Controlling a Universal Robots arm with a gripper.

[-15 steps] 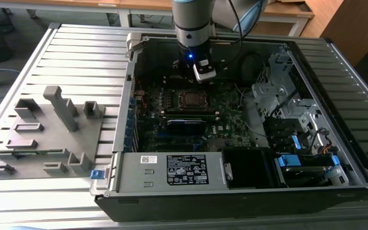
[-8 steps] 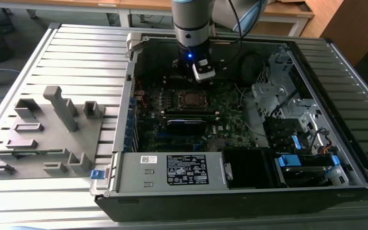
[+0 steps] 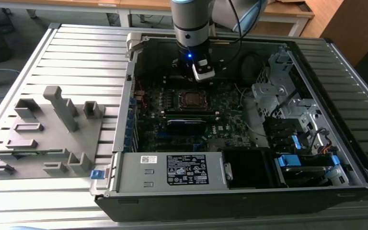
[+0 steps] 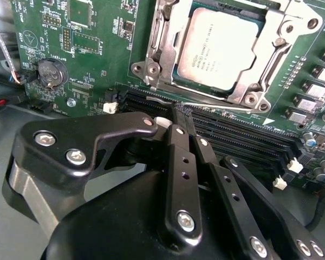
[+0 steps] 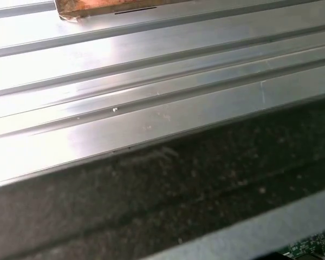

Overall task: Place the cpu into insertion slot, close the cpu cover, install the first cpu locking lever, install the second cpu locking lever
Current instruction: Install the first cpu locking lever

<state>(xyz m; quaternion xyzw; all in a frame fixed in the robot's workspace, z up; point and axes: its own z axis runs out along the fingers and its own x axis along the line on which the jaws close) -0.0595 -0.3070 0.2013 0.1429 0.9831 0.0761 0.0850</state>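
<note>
While the black metal gripper (image 4: 180, 115) is hovering beside it, fingers together on nothing, we are listing the flat grey-brown square cpu (image 4: 219, 49) as sitting in the dark silver-rimmed insertion slot (image 4: 235, 6), the thin silver cpu cover (image 4: 273, 57) seemingly pinning its edges.

Ribbed aluminium bench (image 3: 75, 52) caught bright glare; wooden desks (image 3: 142, 5) stood behind it, wooden cabinet (image 3: 347, 21) at the exterior view's right, grey floor (image 3: 17, 33) beyond.

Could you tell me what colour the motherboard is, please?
The motherboard is dark green; second wrist view.
</note>
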